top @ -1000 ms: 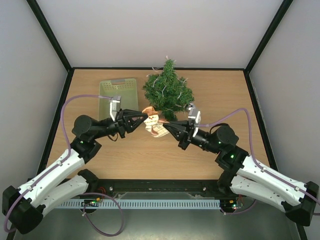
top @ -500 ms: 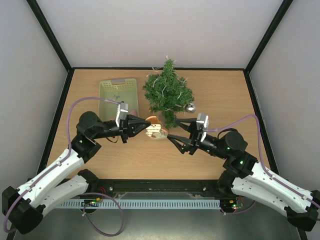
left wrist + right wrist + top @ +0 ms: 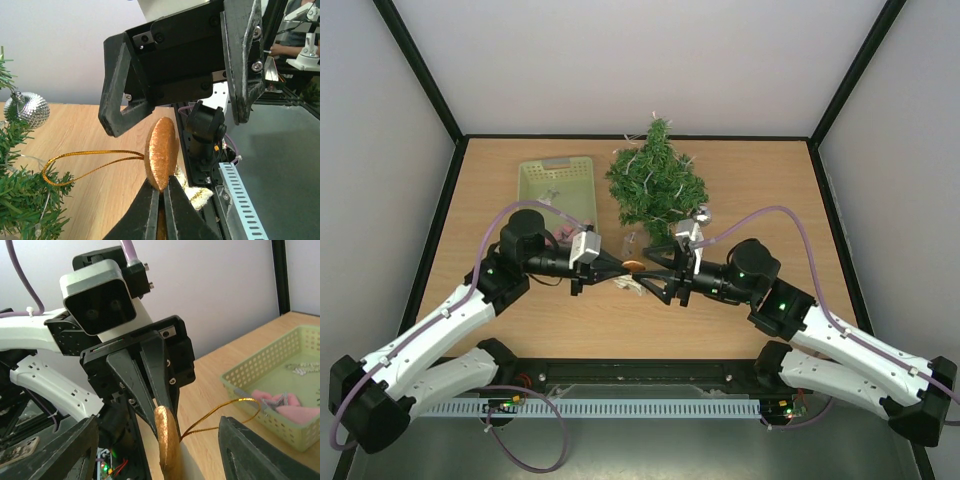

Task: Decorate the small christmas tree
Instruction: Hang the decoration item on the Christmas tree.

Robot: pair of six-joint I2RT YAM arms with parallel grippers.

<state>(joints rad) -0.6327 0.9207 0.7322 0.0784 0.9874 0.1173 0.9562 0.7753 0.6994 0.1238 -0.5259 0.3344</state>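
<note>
**A:** What has the left end effector [image 3: 161, 192] got?

**B:** Its jaws are pinched tight on the lower edge of a coppery glitter disc [image 3: 161, 150], which it holds on edge. A gold loop [image 3: 75, 162] hangs free off the disc's side.

**A:** And the right end effector [image 3: 159, 422]?

**B:** Its fingers are spread wide, one on either side of that same disc, and they grip nothing (the two end effectors meet tip to tip above the bench [image 3: 770, 180]).

**A:** Where is the small christmas tree [image 3: 655, 185]?

**B:** It stands at the far middle of the bench, beyond both end effectors and just right of the pale green basket [image 3: 557, 160]. A silver bauble [image 3: 701, 213] hangs on its near right side, and pale strands run through the branches.

**A:** Anything in the basket?

**B:** There is something pink [image 3: 272, 399] and a pale beaded bit beside it. I can't tell what either one is.
</note>
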